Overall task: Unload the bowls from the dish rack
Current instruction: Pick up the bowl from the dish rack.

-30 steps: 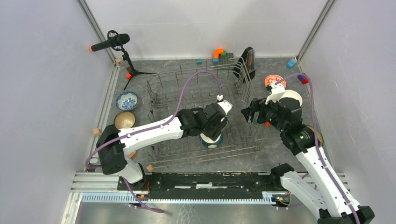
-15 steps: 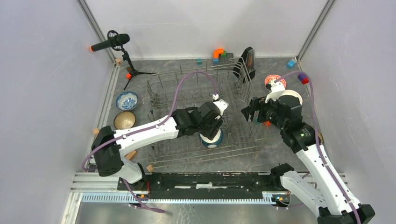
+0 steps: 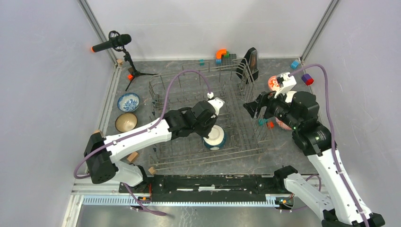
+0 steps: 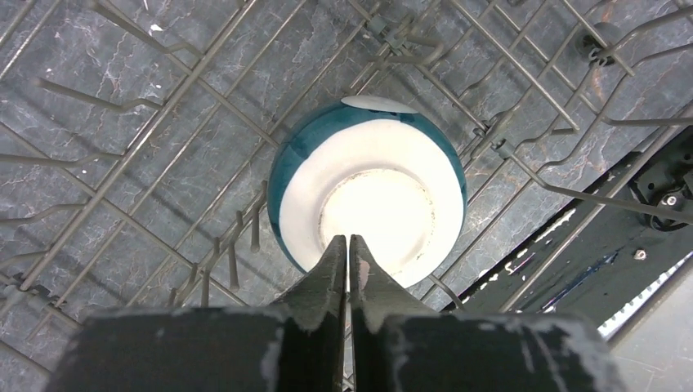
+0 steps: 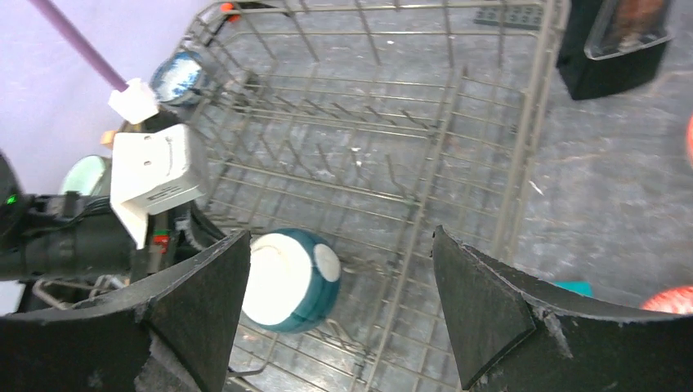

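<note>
One teal bowl with a white base (image 3: 215,137) lies upside down, tilted on the tines, in the near part of the grey wire dish rack (image 3: 158,90). It also shows in the left wrist view (image 4: 368,192) and the right wrist view (image 5: 290,278). My left gripper (image 4: 349,242) hangs just over the bowl's base, jaws shut together with nothing between them. My right gripper (image 5: 342,245) is open and empty over the rack's right side (image 3: 251,106). A blue-white bowl (image 3: 128,101) and a tan bowl (image 3: 126,121) sit on the table left of the rack. A red-floral bowl (image 3: 273,84) shows behind my right wrist.
A microphone on a small tripod (image 3: 113,43) stands at the back left. A black upright object (image 3: 250,59) and coloured blocks (image 3: 222,54) sit behind the rack. Small teal and orange blocks (image 3: 265,123) lie by the rack's right wall. Wooden blocks (image 3: 132,156) lie near its front left corner.
My left gripper has shut and stayed over the bowl's base. My right arm has lifted, jaws still open.
</note>
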